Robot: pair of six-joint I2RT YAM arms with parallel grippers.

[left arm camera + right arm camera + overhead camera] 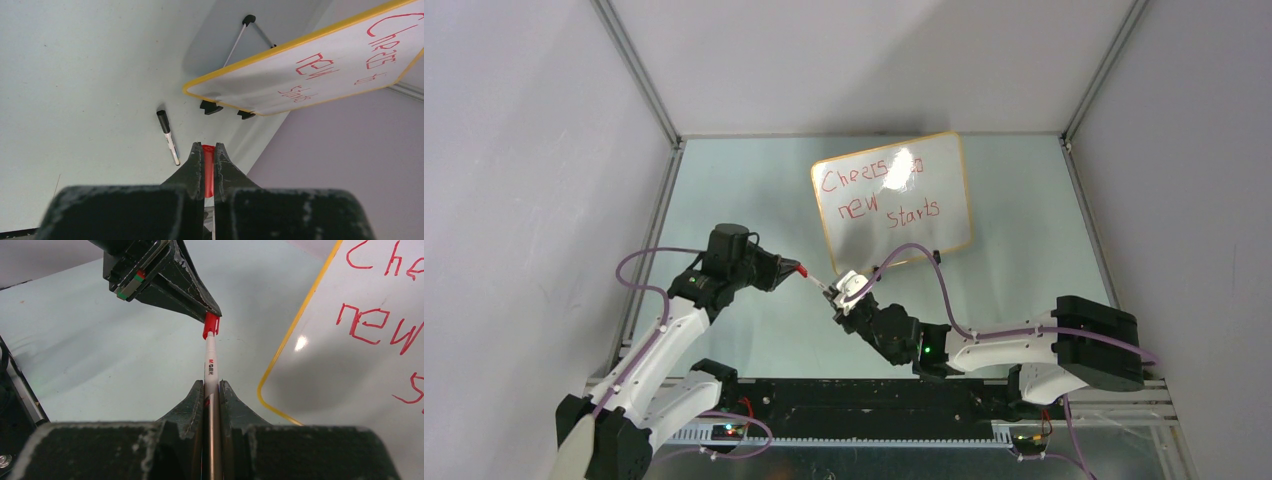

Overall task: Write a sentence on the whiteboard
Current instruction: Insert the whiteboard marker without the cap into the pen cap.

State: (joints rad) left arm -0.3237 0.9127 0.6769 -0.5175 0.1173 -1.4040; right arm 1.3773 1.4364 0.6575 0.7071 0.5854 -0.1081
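Both tools narrow. The left tool (208,149) is clamped on a red cap (208,170); the right tool (212,386) is clamped on a white marker (210,357). The marker's far end meets the cap, above the worktop (744,190). A black pen (167,136) lies flat beyond. The whiteboard (894,225) stands tilted, slightly right of centre. The sentence (879,190) reads "Cheers to new starts", red, in two rows.
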